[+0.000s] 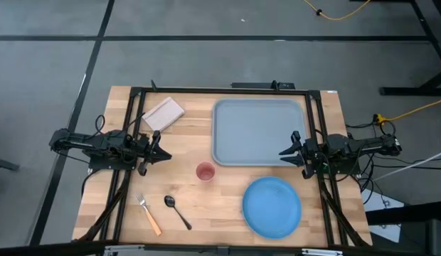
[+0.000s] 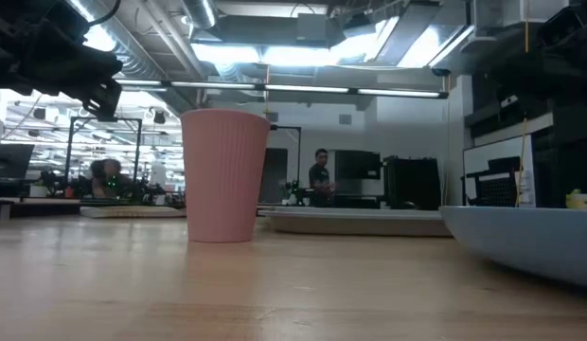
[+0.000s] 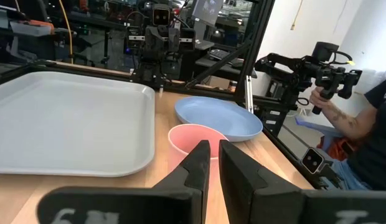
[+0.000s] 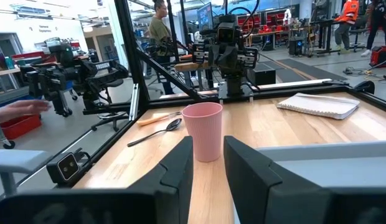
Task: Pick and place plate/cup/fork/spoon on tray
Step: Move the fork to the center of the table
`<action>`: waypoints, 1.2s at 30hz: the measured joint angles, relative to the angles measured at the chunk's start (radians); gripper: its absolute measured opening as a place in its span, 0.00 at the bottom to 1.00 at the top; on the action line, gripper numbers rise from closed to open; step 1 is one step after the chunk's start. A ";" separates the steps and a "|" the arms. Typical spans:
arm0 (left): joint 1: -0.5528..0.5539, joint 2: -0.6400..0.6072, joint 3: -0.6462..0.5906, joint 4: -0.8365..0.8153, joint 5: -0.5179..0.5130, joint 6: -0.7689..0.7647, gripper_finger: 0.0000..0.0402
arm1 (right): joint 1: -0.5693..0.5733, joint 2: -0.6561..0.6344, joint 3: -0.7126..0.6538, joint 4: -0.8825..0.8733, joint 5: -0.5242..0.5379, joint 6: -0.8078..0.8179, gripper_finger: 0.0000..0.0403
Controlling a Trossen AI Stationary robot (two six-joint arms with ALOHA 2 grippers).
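The blue plate (image 1: 272,206) lies flat at the table's near right. The pink cup (image 1: 205,172) stands upright mid-table, just near of the grey-blue tray (image 1: 257,131), which lies flat at the far right. The orange-handled fork (image 1: 148,213) and the dark spoon (image 1: 177,211) lie at the near left. My left gripper (image 1: 166,154) hovers level at the table's left, shut and holding nothing, pointing at the cup (image 3: 193,140). My right gripper (image 1: 284,152) hovers level at the right over the tray's near right corner, open and holding nothing (image 4: 208,155).
A pale notebook (image 1: 163,114) lies at the far left, beside the tray. A black frame (image 1: 135,128) runs along the table's left, far and right sides. A person (image 3: 361,124) stands off the table's near side holding a device. Bare wood lies between cup and cutlery.
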 joint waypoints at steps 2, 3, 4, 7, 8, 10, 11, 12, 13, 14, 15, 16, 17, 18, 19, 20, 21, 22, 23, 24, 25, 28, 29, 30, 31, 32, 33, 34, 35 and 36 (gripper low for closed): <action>0.000 0.000 0.000 0.000 -0.001 0.031 0.07 | 0.000 0.000 0.000 0.000 0.000 0.014 0.23; 0.000 0.000 0.000 0.000 -0.001 0.074 0.07 | 0.000 0.000 0.000 0.000 0.000 0.032 0.23; 0.000 0.000 0.000 0.000 -0.002 0.123 0.07 | 0.000 0.000 0.000 0.000 0.000 0.051 0.23; 0.000 0.000 0.000 0.000 -0.002 0.236 0.07 | 0.000 0.000 0.000 0.000 0.001 0.106 0.23; 0.000 0.000 0.000 0.000 -0.002 0.259 0.07 | 0.000 0.000 0.000 0.000 0.001 0.126 0.23; 0.000 0.000 0.000 0.000 -0.002 0.285 0.07 | 0.000 0.000 0.000 0.000 0.001 0.153 0.23; 0.000 0.000 0.000 0.000 -0.003 0.287 0.07 | 0.000 0.000 0.000 0.000 0.002 0.156 0.23; 0.000 0.000 0.000 0.000 -0.003 0.288 0.07 | 0.000 0.000 0.000 0.000 0.005 0.154 0.23; 0.000 0.000 0.000 0.001 -0.003 0.295 0.07 | 0.000 0.000 0.000 0.001 0.016 0.143 0.23; 0.000 0.000 -0.001 0.004 -0.012 0.314 0.07 | 0.000 0.000 0.000 0.004 0.032 0.133 0.23; 0.000 0.000 -0.001 0.006 -0.022 0.331 0.07 | 0.000 0.000 0.000 0.008 0.049 0.128 0.23; 0.000 0.000 -0.001 0.014 -0.027 0.335 0.07 | 0.000 0.000 0.000 0.011 0.067 0.125 0.23; 0.000 0.000 -0.001 0.026 -0.025 0.331 0.07 | 0.000 0.000 0.000 0.014 0.086 0.121 0.23; 0.000 0.000 -0.001 0.040 -0.018 0.313 0.07 | 0.000 0.000 0.000 0.016 0.099 0.119 0.23; 0.000 0.000 -0.001 0.053 -0.009 0.290 0.07 | 0.000 0.000 0.000 0.017 0.110 0.119 0.23; 0.000 0.000 -0.001 0.072 0.002 0.264 0.07 | 0.000 0.000 0.000 0.020 0.116 0.118 0.23; 0.000 0.000 -0.001 0.102 0.008 0.244 0.07 | 0.000 0.000 0.000 0.020 0.119 0.111 0.23; 0.000 0.000 -0.001 0.142 0.008 0.224 0.07 | 0.000 0.000 0.000 0.020 0.123 0.107 0.23; 0.000 0.000 -0.001 0.192 0.008 0.193 0.07 | 0.000 0.000 0.000 0.021 0.130 0.107 0.23; 0.000 0.000 -0.001 0.245 0.008 0.157 0.07 | 0.000 0.000 0.000 0.022 0.137 0.107 0.23; 0.000 0.000 -0.001 0.300 0.006 0.124 0.07 | 0.000 0.000 0.000 0.024 0.148 0.106 0.23; 0.000 0.000 -0.001 0.453 0.003 0.074 0.07 | 0.000 0.000 0.000 0.031 0.196 0.105 0.23; 0.000 0.000 -0.001 0.498 0.002 0.075 0.07 | 0.000 0.000 0.000 0.034 0.218 0.104 0.23; 0.000 0.000 -0.001 0.539 0.002 0.079 0.07 | 0.000 0.000 0.000 0.037 0.243 0.104 0.23; 0.000 0.000 -0.001 0.575 0.001 0.085 0.07 | 0.000 0.000 0.000 0.040 0.270 0.104 0.23; 0.000 0.000 -0.001 0.602 -0.006 0.091 0.07 | 0.000 0.000 0.000 0.043 0.298 0.104 0.23; 0.000 0.000 -0.001 0.624 -0.023 0.103 0.07 | 0.000 0.000 0.000 0.046 0.328 0.104 0.23; 0.000 0.000 -0.001 0.650 -0.054 0.110 0.07 | 0.000 0.000 0.000 0.050 0.359 0.104 0.23; 0.000 0.000 -0.001 0.669 -0.093 0.112 0.07 | 0.000 0.000 0.000 0.053 0.384 0.107 0.23; 0.000 0.000 -0.001 0.675 -0.137 0.108 0.07 | 0.000 0.000 0.000 0.054 0.406 0.109 0.23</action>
